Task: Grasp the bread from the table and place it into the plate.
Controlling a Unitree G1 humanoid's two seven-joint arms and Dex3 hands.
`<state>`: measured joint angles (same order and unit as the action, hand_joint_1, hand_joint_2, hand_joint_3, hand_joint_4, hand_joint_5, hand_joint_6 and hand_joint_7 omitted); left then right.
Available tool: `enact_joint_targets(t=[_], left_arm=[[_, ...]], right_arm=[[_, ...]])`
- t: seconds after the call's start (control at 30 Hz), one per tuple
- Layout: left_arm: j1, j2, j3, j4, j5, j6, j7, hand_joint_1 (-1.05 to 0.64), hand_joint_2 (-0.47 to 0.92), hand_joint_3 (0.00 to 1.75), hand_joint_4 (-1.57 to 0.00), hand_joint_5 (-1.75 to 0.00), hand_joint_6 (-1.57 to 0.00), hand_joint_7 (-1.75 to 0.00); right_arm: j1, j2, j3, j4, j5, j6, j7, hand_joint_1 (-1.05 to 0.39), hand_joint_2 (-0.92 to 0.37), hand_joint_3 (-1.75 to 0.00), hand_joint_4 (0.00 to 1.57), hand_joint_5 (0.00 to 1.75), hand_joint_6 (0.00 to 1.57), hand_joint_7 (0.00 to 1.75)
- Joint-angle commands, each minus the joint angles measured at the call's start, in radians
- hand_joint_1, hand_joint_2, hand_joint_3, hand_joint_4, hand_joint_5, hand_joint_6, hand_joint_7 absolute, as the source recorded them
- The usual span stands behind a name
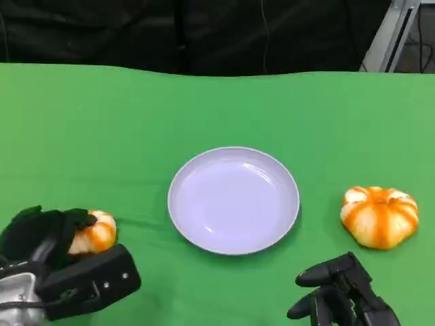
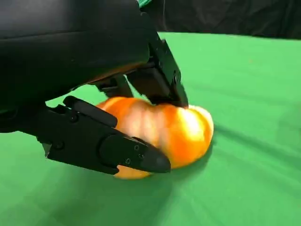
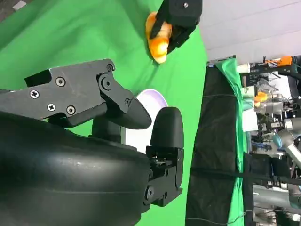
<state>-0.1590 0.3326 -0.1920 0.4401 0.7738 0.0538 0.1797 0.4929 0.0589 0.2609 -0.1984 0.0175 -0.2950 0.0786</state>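
Left hand (image 1: 64, 261) is wrapped around a bread roll (image 1: 95, 233) at the near-left of the bench (image 1: 102, 122); the left wrist view shows fingers (image 2: 108, 146) over and under the roll (image 2: 164, 134), which sits on the green cloth. Risk: grip looks shallow and the roll is round, so it could squirt out on lifting or get squashed if squeezed harder. Right hand (image 1: 343, 292) hovers near-right, fingers loosely spread, holding nothing. Plate (image 1: 233, 200) sits mid-bench, just right of the held roll; path to it is open cloth. A low carry could clip the plate rim and shove it. Second roll (image 1: 379, 216) lies right of the plate, well apart from both. Far bench edge lies beyond the plate, with open cloth between.
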Motion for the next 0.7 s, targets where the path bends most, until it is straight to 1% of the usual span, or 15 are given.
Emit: enact_joint_targets(t=[0.03, 0.07, 0.1, 0.13, 0.2, 0.23, 0.3, 0.4, 0.43, 0.47, 0.5, 0.6, 0.67, 0.7], left_arm=[[0.009, 0.022, -0.026, 0.061, -0.031, -0.037, 0.026, -0.34, 0.9, 0.28, -0.76, -1.74, -0.7, -1.53], [0.007, 0.024, -0.03, 0.067, -0.036, -0.04, 0.031, -0.34, 0.9, 0.28, -0.76, -1.74, -0.66, -1.63], [0.006, 0.026, -0.033, 0.07, -0.04, -0.042, 0.034, -0.34, 0.9, 0.29, -0.76, -1.74, -0.63, -1.7], [0.004, 0.028, -0.037, 0.072, -0.043, -0.043, 0.037, -0.34, 0.9, 0.29, -0.76, -1.75, -0.62, -1.72], [0.003, 0.033, -0.043, 0.08, -0.046, -0.057, 0.06, -0.33, 0.9, 0.29, -0.76, -1.75, -0.61, -1.74], [0.017, 0.042, -0.042, 0.062, -0.041, -0.108, 0.128, -0.31, 0.9, 0.32, -0.76, -1.75, -0.6, -1.74], [0.034, 0.054, -0.043, 0.044, -0.035, -0.175, 0.216, -0.25, 0.82, 0.45, -0.73, -1.75, -0.57, -1.75], [0.034, 0.06, -0.048, 0.053, -0.038, -0.201, 0.249, -0.24, 0.8, 0.5, -0.72, -1.75, -0.56, -1.75], [0.041, 0.056, -0.049, 0.029, -0.023, -0.248, 0.33, -0.24, 0.8, 0.5, -0.72, -1.75, -0.56, -1.75], [0.045, 0.053, -0.05, 0.011, -0.013, -0.283, 0.392, -0.22, 0.7, 0.71, -0.74, -1.75, -0.58, -1.71], [0.048, 0.051, -0.052, 0.001, -0.005, -0.308, 0.437, -0.21, 0.65, 0.84, -0.75, -1.75, -0.59, -1.7], [0.027, 0.038, -0.072, 0.013, 0.033, -0.377, 0.574, -0.21, 0.54, 1.07, -0.78, -1.75, -0.62, -1.69], [0.001, 0.03, -0.092, 0.036, 0.056, -0.408, 0.634, -0.21, 0.51, 1.15, -0.8, -1.75, -0.63, -1.69], [-0.013, 0.026, -0.103, 0.049, 0.068, -0.422, 0.66, -0.22, 0.48, 1.21, -0.82, -1.75, -0.65, -1.66]], right_arm=[[0.0, -0.004, -0.004, -0.009, 0.001, 0.001, -0.007, -0.24, -0.92, -1.0, 0.16, 1.75, 0.05, 1.75], [0.0, -0.003, -0.004, -0.01, 0.001, 0.002, -0.007, -0.24, -0.92, -1.0, 0.16, 1.75, 0.05, 1.75], [0.0, -0.004, -0.004, -0.01, 0.001, 0.002, -0.007, -0.24, -0.92, -1.0, 0.16, 1.75, 0.05, 1.75], [0.0, -0.004, -0.004, -0.009, 0.001, 0.002, -0.008, -0.24, -0.92, -1.0, 0.16, 1.75, 0.05, 1.75], [-0.002, -0.005, -0.003, -0.006, -0.005, -0.004, -0.01, -0.24, -0.92, -1.0, 0.16, 1.75, 0.05, 1.75], [-0.002, -0.004, -0.002, -0.005, -0.008, -0.007, -0.012, -0.24, -0.92, -1.01, 0.16, 1.75, 0.05, 1.75], [-0.001, -0.004, 0.0, -0.003, -0.012, -0.009, -0.015, -0.24, -0.92, -1.01, 0.16, 1.75, 0.05, 1.75], [0.0, -0.003, 0.0, -0.004, -0.013, -0.009, -0.016, -0.24, -0.92, -1.01, 0.16, 1.75, 0.05, 1.75], [0.0, -0.005, -0.001, -0.002, -0.008, -0.01, -0.013, -0.24, -0.92, -1.01, 0.16, 1.75, 0.05, 1.75], [0.0, -0.006, -0.002, -0.001, -0.004, -0.011, -0.01, -0.24, -0.92, -1.01, 0.16, 1.75, 0.05, 1.75], [0.0, -0.007, -0.003, -0.001, -0.001, -0.012, -0.008, -0.25, -0.92, -1.0, 0.16, 1.75, 0.05, 1.75], [0.002, -0.007, -0.003, -0.003, 0.003, -0.008, -0.006, -0.25, -0.92, -1.0, 0.16, 1.75, 0.05, 1.75], [0.003, -0.007, -0.003, -0.006, 0.004, -0.004, -0.006, -0.25, -0.92, -1.0, 0.17, 1.75, 0.05, 1.75], [0.004, -0.008, -0.003, -0.007, 0.005, -0.003, -0.006, -0.25, -0.92, -1.0, 0.17, 1.75, 0.05, 1.75]])
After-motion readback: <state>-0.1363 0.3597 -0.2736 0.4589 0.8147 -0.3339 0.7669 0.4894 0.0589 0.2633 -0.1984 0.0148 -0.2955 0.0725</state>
